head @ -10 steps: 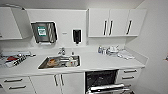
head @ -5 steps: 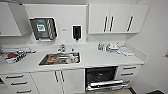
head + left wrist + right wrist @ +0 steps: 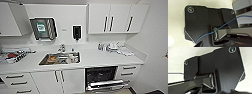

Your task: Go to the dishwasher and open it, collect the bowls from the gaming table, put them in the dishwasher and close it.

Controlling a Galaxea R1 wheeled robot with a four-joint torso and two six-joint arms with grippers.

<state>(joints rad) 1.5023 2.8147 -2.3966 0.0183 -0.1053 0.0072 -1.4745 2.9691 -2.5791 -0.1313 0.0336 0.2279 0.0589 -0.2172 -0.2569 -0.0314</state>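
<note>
You face the built-in steel-fronted dishwasher, its door dropped open beneath the white countertop; whether either gripper's jaws are open, you cannot tell

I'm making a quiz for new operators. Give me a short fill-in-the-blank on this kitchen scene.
1. The dishwasher door is ____.
2. The dishwasher sits below the counter, to the ____ of the sink in the head view.
3. The soap dispenser on the wall is ____ in colour.
4. The cabinets above the counter are ____.

Missing words: open; right; black; white
</note>
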